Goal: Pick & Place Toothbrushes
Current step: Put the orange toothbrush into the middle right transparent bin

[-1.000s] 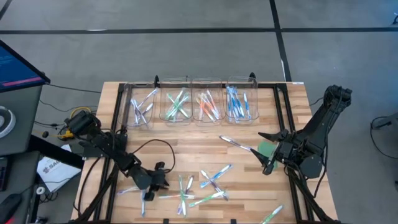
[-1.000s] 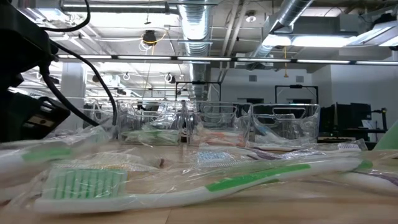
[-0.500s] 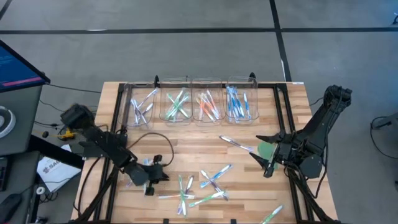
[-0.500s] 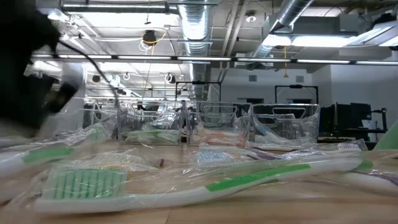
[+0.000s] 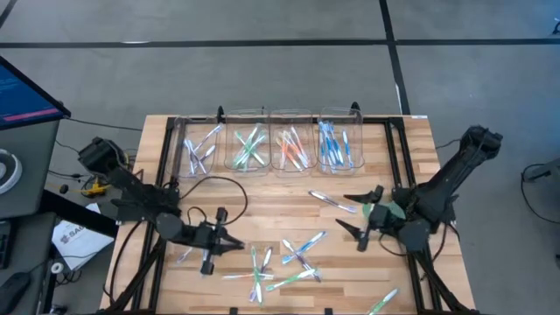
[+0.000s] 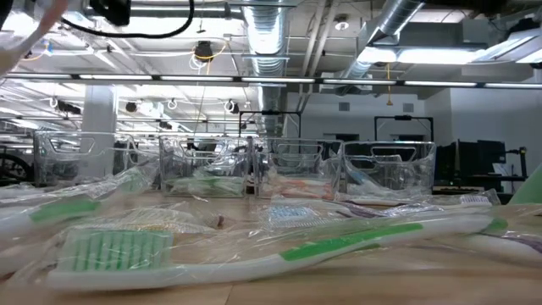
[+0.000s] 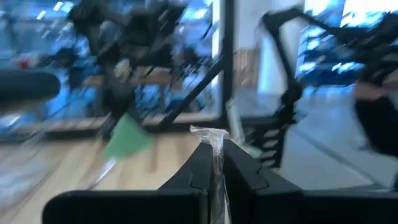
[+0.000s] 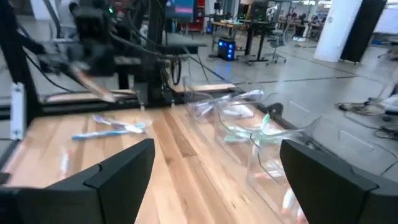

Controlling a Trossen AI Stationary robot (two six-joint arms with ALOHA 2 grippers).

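Note:
Several wrapped toothbrushes (image 5: 293, 255) lie loose on the wooden table's near middle, one more (image 5: 332, 203) farther right; a green one (image 6: 254, 254) lies just before the low camera. My left gripper (image 5: 234, 245) hovers level over the near left, shut on a wrapped toothbrush (image 7: 214, 140). My right gripper (image 5: 357, 215) hovers open at mid right, pointing at the table's middle, nothing between its fingers (image 8: 124, 174). A flat green piece (image 5: 389, 213) sits beneath that gripper. My left gripper pinches the wrapped toothbrush between its two fingers; a crinkled end of the clear wrapper (image 7: 211, 134) sticks out past the fingertips. The fingers point level toward the table's right. The toothbrush is lifted clear of the table; the fingers hide the rest of it.
Four clear bins (image 5: 267, 144) with sorted toothbrushes stand in a row along the far edge. Another toothbrush (image 5: 382, 302) lies at the near right edge. Black frame rails (image 5: 162, 175) run along the table's left and right sides. Bare wood lies between the bins and the loose pile.
My left gripper has risen from the table at the near left and tipped from pointing down to level, carrying the wrapped toothbrush clear of the wood. My right gripper has shifted a little toward the table's middle, staying open.

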